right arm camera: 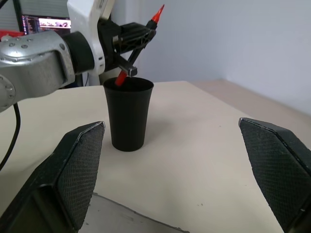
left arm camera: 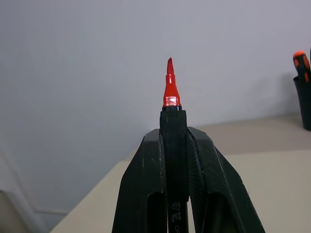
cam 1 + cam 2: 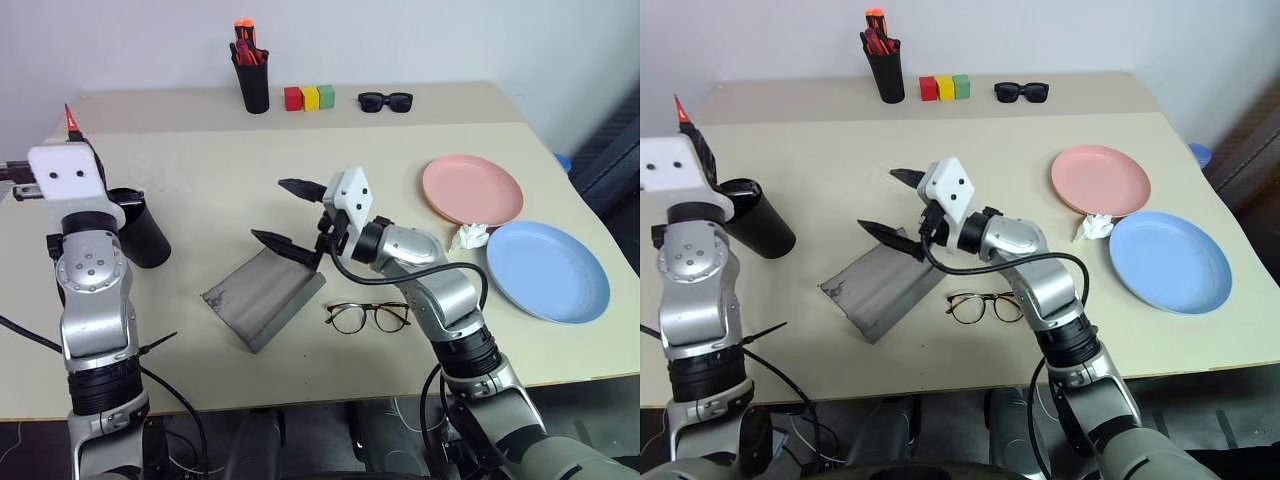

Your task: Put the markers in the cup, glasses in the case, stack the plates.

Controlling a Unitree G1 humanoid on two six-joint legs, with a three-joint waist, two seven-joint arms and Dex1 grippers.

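— Jaws first: how do they stand?

— Clenched on the left gripper (image 2: 174, 145), pinching a slim red marker (image 2: 170, 90) whose red tip pokes up past the black fingers. Spread wide on the right gripper (image 3: 289, 213), with nothing between its fingers.

— Where is the left one?

— At nine o'clock on the beige table (image 3: 200, 170), raised just above the wide matte black plastic cup (image 1: 128, 114). In the right wrist view the marker's lower end sits at the cup's rim; whether it dips inside I cannot tell.

— And the right one?

— Near the table's centre, hovering over the far edge of the grey felt glasses case (image 3: 262, 295), which lies open like a trough. One finger is just at that edge; I cannot tell if it touches.

— The glasses?

— Thin dark-rimmed glasses (image 3: 367, 317) lie flat just beside the case, at its four o'clock.

— Plates?

— At three o'clock: a round salmon pink plate (image 3: 472, 189) and a round light blue plate (image 3: 546, 270), side by side, unstacked, a crumpled white tissue (image 3: 469, 237) between them.
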